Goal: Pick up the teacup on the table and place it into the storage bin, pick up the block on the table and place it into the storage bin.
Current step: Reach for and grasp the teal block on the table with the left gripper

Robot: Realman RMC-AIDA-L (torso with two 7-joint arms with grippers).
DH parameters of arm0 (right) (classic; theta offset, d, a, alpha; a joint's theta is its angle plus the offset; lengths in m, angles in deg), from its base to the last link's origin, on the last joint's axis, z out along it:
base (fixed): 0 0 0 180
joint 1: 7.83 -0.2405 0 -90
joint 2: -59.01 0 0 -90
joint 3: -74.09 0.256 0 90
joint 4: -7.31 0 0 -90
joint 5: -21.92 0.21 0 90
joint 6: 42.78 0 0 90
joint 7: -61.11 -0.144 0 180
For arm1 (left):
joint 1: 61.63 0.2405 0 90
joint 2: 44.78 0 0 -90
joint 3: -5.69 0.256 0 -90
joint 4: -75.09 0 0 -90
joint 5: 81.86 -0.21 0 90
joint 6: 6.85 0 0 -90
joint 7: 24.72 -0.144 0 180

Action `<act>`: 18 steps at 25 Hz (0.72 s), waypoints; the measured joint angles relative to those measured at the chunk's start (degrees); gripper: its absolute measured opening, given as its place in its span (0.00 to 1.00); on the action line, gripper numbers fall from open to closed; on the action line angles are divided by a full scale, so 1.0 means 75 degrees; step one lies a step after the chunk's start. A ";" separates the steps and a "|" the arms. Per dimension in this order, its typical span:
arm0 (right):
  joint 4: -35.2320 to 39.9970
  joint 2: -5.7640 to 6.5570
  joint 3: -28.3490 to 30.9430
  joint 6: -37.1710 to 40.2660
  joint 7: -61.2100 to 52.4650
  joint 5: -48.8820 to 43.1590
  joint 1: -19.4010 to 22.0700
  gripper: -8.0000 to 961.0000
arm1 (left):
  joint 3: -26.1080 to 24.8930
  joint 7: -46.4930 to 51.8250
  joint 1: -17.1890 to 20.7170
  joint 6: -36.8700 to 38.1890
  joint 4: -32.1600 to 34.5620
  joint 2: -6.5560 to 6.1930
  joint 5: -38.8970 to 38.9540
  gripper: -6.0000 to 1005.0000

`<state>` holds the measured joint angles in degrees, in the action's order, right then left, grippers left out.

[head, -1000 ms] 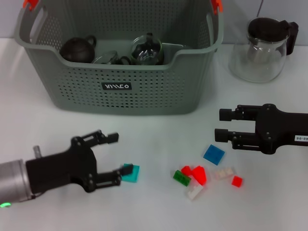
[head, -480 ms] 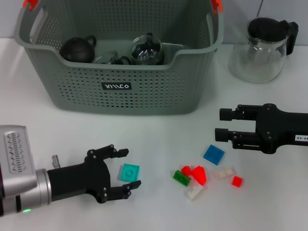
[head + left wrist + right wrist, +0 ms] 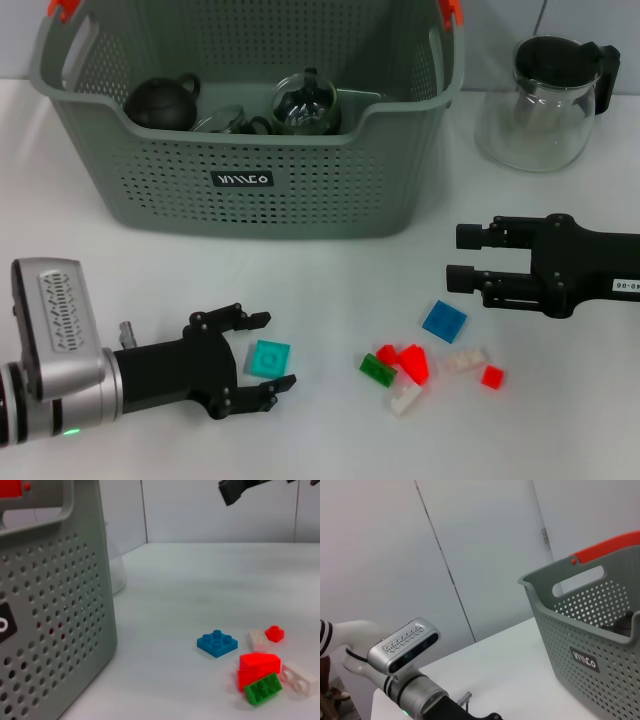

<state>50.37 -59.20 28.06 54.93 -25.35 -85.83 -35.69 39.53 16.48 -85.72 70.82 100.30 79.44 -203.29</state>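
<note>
On the white bench [image 3: 300, 270] the storage bin [image 3: 250, 190] stands at the far side, left of the middle, and inside it lie a dark teapot [image 3: 160, 102] and some glass pieces [image 3: 305, 103]. To the far right of the bin stands a glass jug [image 3: 548, 100] with a black lid. The left claw [image 3: 265, 350] is low at the near left, its fingers apart, one on each side of the teal block [image 3: 269, 358], which lies flat on the bench; it is not possible to tell if the fingers touch it. To the right of this block, near the middle, is a small heap of blocks: a green block [image 3: 377, 369], a red block [image 3: 412, 362] and white blocks [image 3: 405, 398], with a blue block [image 3: 443, 321] a little farther away and a small red block [image 3: 491, 376] to the right. The right claw [image 3: 458, 259] hovers at the right side, above and beyond the blue block, its fingers apart and holding nothing.
</note>
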 joint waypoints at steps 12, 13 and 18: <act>-0.0003 0.0011 -0.0004 -0.0045 0.0028 0.0000 0.0000 0.70 | 0.0058 0.0004 0.0032 -0.0044 -0.0031 0.0008 -0.0047 0.80; -0.0003 0.0011 -0.0006 -0.0046 0.0029 0.0000 0.0000 0.70 | 0.0075 0.0009 0.0034 -0.0043 -0.0031 0.0008 -0.0047 0.80; -0.0009 0.0011 -0.0003 -0.0048 0.0031 0.0000 0.0008 0.70 | 0.0094 0.0110 0.0039 -0.0051 -0.0035 0.0006 -0.0060 0.80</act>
<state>50.30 -59.12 28.04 54.57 -25.11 -85.83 -35.63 40.23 17.31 -85.42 70.44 100.04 79.49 -203.74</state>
